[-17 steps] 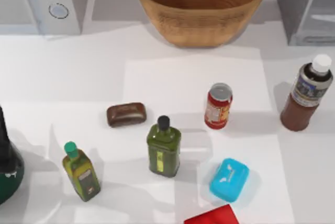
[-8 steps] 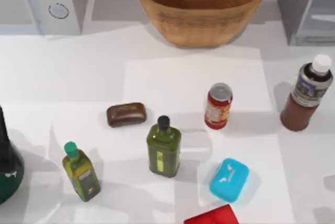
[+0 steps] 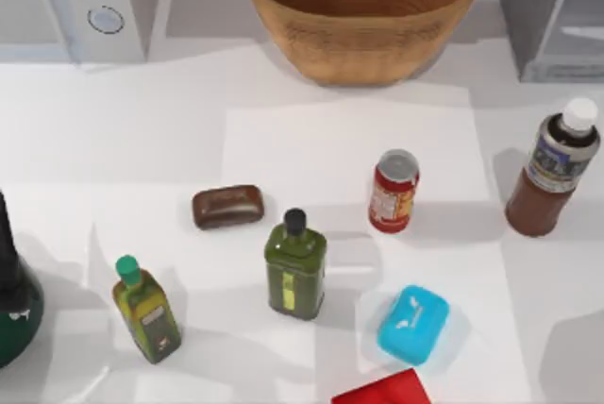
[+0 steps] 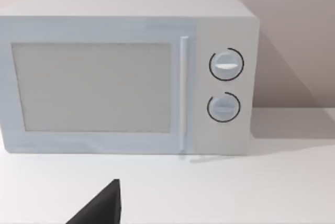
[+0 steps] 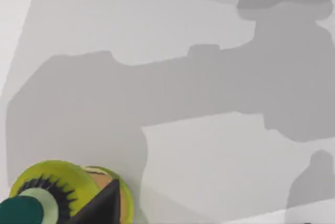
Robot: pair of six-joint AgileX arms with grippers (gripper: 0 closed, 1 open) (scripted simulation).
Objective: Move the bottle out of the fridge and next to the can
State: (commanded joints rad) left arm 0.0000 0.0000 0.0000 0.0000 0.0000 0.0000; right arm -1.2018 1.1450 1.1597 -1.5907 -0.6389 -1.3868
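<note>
A: Bottle [image 3: 552, 176] status: upright on the tabletop [image 3: 142, 140] at the right side, on bare surface below the fridge [image 3: 552, 12], no longer inside it. White cap up, label around the upper part.

B: And relative to the can [image 3: 394, 191]?

A: Can stands upright left of the bottle, with open tabletop between them. Near, not touching. I judge the placement loosely "next to"; tighter would be safer to count.

B: Fridge state?

A: Grey box at the far right corner, glassy door panel showing. Whether anything else sits inside, I cannot tell.

B: Arms?

A: Left wrist view faces the white box with two knobs [image 4: 125, 75]; a dark wedge at its lower edge may be a finger, so for the left jaws: cannot tell open or closed. Right wrist view looks down on bare tabletop and a yellow-green bottle [image 5: 63, 195]; right jaws likewise cannot tell.

B: Neighbours?

A: Olive bottle [image 3: 295, 267] and blue soap box [image 3: 412, 324] sit nearer the front, clear of the bottle-to-can line; basket [image 3: 363, 8] at the back.
</note>
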